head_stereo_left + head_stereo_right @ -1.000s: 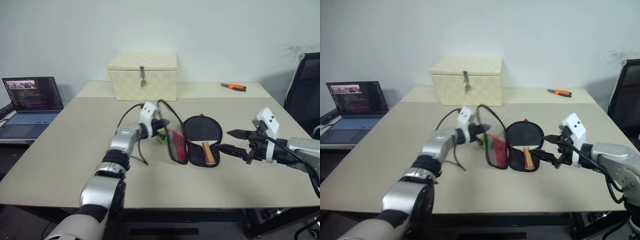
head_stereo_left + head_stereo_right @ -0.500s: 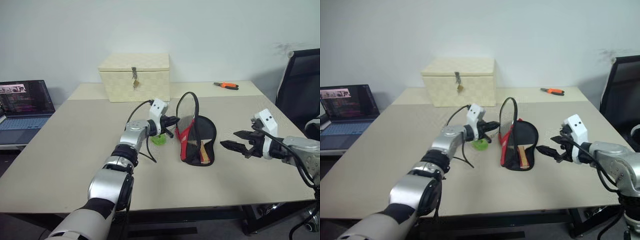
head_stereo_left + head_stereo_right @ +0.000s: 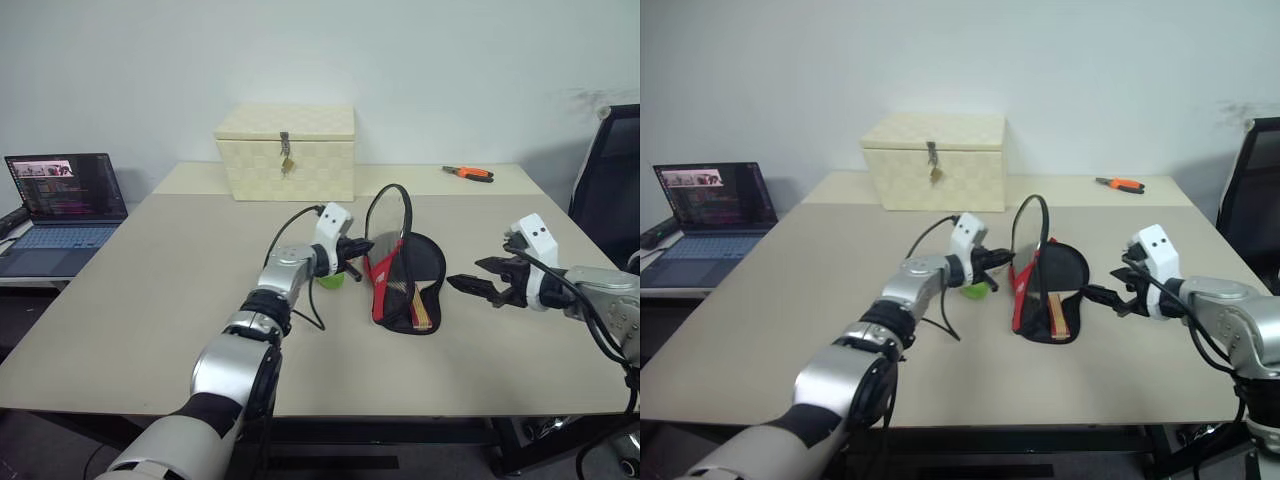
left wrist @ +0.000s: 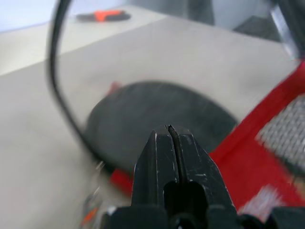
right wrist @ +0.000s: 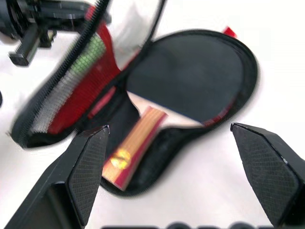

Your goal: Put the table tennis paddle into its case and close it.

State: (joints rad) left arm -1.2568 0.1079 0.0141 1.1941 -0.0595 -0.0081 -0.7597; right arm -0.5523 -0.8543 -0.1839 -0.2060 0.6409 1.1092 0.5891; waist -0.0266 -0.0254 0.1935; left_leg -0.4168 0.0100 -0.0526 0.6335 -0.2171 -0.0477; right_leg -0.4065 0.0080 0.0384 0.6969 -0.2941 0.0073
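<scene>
Compared with a second ago: case lid swung from wide open to upright, half-closed. Table tennis paddle lying inside case's lower half, handle toward table's near edge. Left gripper shut on nothing, pushing against lid's outer side, at 9 o'clock of paddle. Right gripper spread wide, empty, at 3 o'clock, just beside case.

No legible text anywhere.

Beige table, white wall
</scene>
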